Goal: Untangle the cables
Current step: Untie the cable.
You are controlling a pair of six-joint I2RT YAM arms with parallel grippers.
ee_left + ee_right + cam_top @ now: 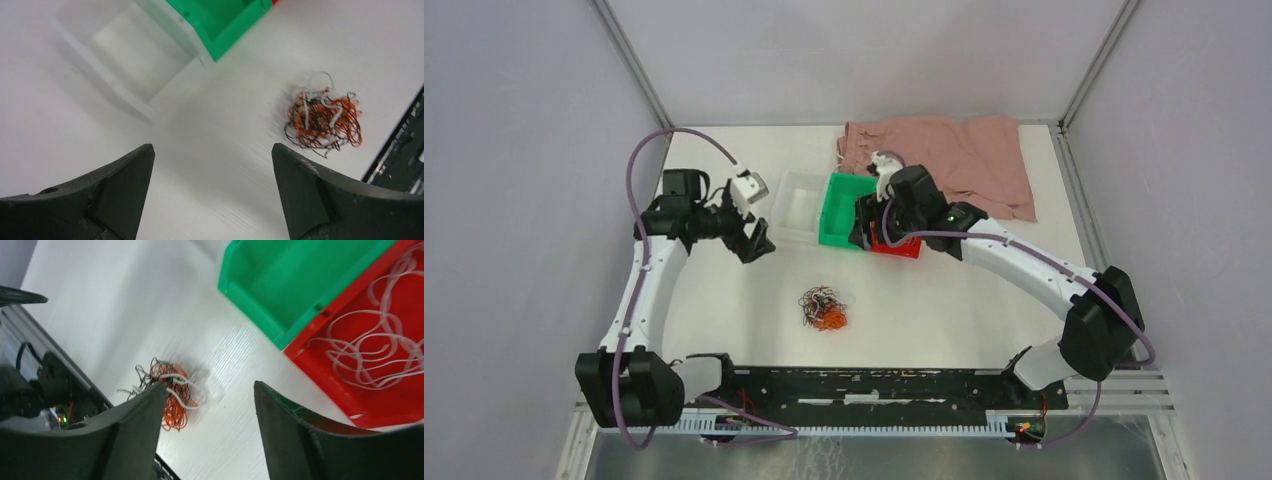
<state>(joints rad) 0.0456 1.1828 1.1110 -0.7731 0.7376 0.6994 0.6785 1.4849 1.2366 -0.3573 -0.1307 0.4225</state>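
Note:
The cables lie as a small tangle of orange, black and white wires on the white table, near its front middle. The tangle also shows in the left wrist view and in the right wrist view. Loose white wires lie in the red bin. My left gripper is open and empty, held above the table to the left of the bins. My right gripper is open and empty, over the red bin's front edge.
A clear bin, a green bin and the red bin stand side by side at mid-table. A pink cloth lies at the back right. A black rail runs along the near edge.

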